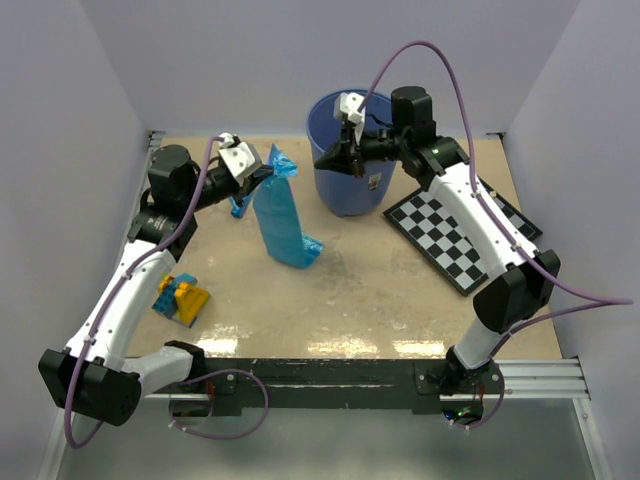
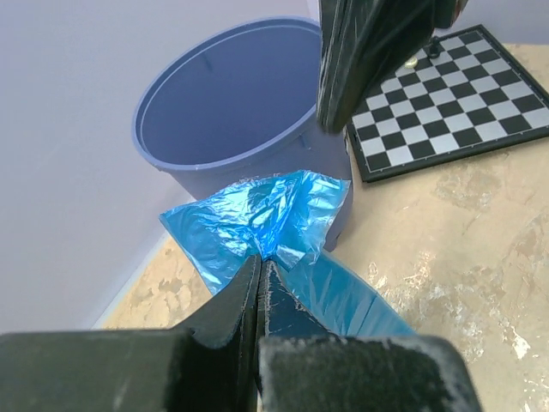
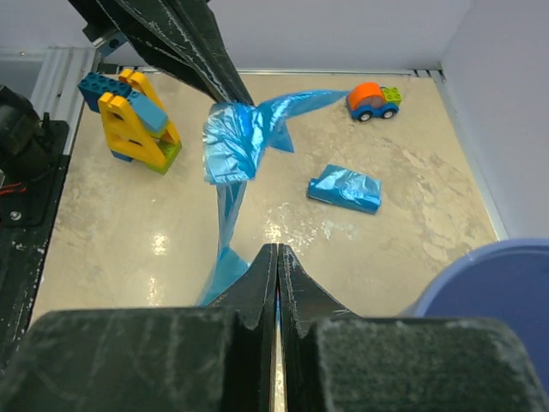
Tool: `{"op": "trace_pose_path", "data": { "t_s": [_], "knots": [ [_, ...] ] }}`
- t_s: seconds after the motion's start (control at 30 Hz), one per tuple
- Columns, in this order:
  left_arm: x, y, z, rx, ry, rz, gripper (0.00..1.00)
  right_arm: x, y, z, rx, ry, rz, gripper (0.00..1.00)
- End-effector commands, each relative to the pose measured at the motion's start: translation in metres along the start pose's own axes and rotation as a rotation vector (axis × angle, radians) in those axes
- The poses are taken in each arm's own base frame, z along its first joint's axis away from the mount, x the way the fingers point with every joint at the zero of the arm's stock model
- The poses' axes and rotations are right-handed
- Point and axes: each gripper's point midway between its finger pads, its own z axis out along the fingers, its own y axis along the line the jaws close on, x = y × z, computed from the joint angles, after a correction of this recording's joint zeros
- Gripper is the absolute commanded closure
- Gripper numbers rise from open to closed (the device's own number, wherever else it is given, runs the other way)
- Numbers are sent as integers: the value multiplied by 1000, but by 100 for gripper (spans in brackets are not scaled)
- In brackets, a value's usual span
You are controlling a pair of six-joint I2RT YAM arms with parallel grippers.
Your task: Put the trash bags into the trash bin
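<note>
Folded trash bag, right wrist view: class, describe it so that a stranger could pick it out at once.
Start at the beige table, then find the orange-and-blue toy car by the far wall. Nearer than it lies the folded trash bag: a small flat packet of shiny blue film, unlike the long bag hanging from the left claw.

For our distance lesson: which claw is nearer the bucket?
Right. The right claw is close beside the bucket's rim; the left claw, gripping a bag, is off to its left.
</note>
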Motion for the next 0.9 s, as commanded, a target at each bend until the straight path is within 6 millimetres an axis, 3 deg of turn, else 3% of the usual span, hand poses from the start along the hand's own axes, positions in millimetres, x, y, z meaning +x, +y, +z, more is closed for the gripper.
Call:
{"op": "trace_pose_path", "data": {
  "t_s": [0.0,0.1,0.2,0.3,0.5,0.67,0.87],
  "knots": [
    [-10,3,-11,-30,-9,48,100,-20,9,-17,20,-23,-41,100],
    [-14,-2,-11,-6,-29,45,100,-17,7,-15,24,-26,-46,96],
    [-25,-11,-10,45,-75,18,100,-20,4,-8,16,-46,-41,68],
    [-33,-22,-5,126,-107,-30,100,-24,3,1,-11,-62,-58,57],
    [-39,-27,1,173,-132,-123,100,-47,17,22,-125,-126,-80,54],
    [-44,-27,1,172,-142,-160,100,-44,31,34,-192,-129,-67,54],
    [-46,-25,1,160,-145,-152,100,-45,34,36,-200,-134,-54,54]
  ]
}}
